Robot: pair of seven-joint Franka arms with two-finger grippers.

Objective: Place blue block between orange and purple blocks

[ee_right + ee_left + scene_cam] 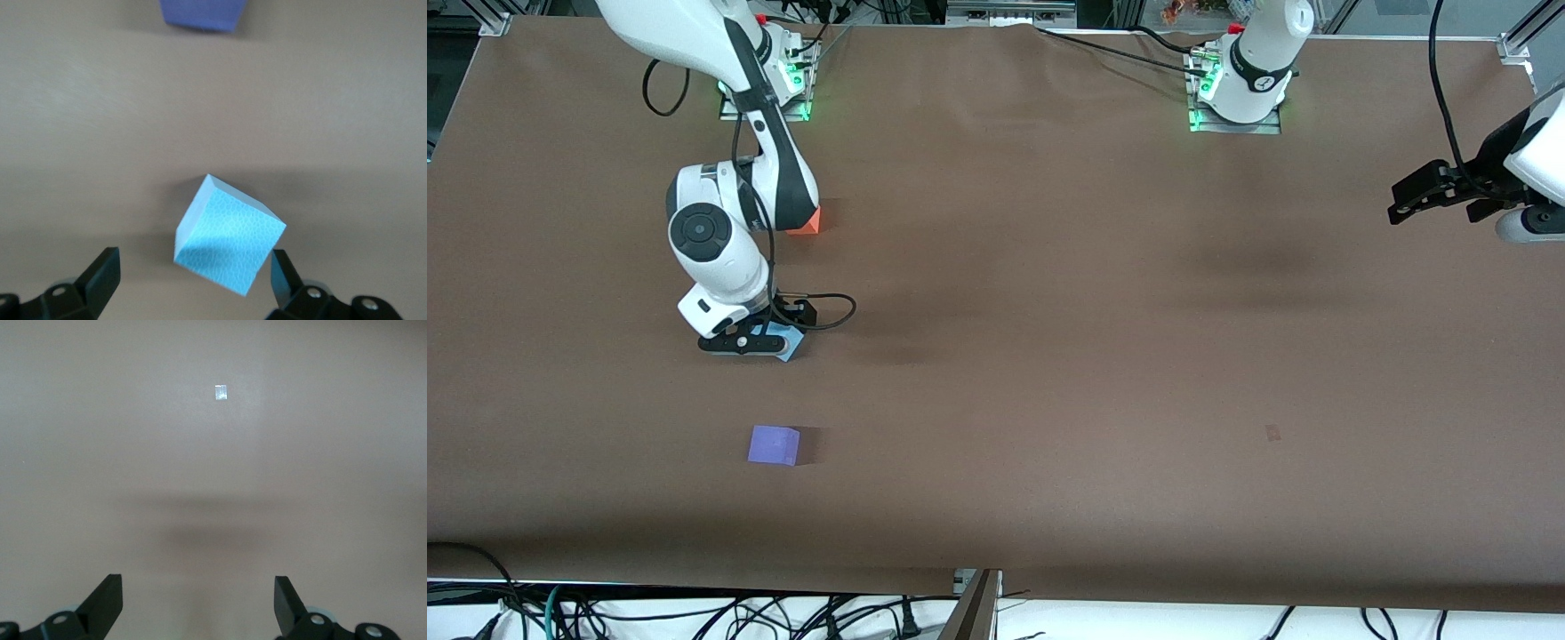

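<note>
Right end effector (758, 341) released, fingers raised above blue block (227, 243) on desk (1049, 311); left end effector (1427, 197) released, waiting above desk edge.

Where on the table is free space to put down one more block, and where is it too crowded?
Bare table runs from the blue block toward the left arm's end, where the left gripper waits open. It is crowded where the open right gripper hangs above the blue block, between the orange block and the purple block.

Blue block (787, 342) lies between orange block (807, 222) (farthest) and purple block (774, 444).
</note>
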